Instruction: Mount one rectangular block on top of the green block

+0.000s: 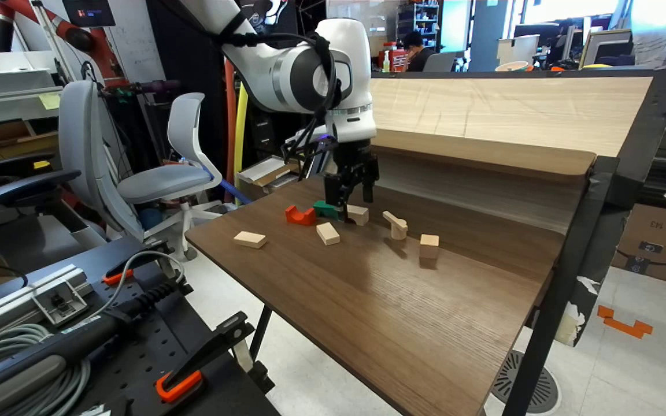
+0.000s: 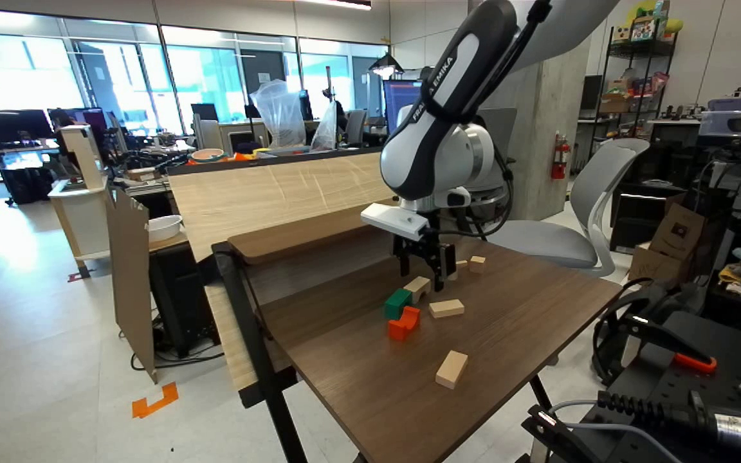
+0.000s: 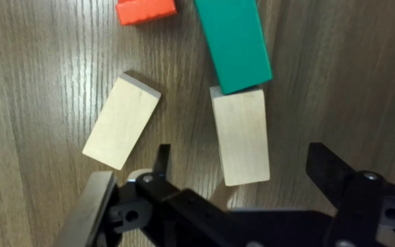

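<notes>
The green block (image 3: 235,44) lies flat on the table in the wrist view, and shows in both exterior views (image 1: 325,209) (image 2: 398,303). A pale wood block (image 3: 242,137) stands end to end with it, apparently touching; in an exterior view (image 2: 418,288) its side seems notched from below. A flat pale rectangular block (image 3: 122,121) lies left of it, also in both exterior views (image 1: 328,233) (image 2: 446,308). Another rectangular block (image 1: 250,240) (image 2: 452,369) lies nearer the table's edge. My gripper (image 3: 240,151) (image 1: 356,203) (image 2: 422,278) is open and empty, fingers either side of the notched-looking block, not touching it.
An orange-red arched block (image 3: 146,12) (image 1: 300,215) (image 2: 404,323) lies beside the green block. A wooden cylinder with a stick-like piece (image 1: 396,226) and an upright pale block (image 1: 429,247) stand on the table (image 1: 367,300). A raised wooden shelf (image 1: 483,150) runs along one side.
</notes>
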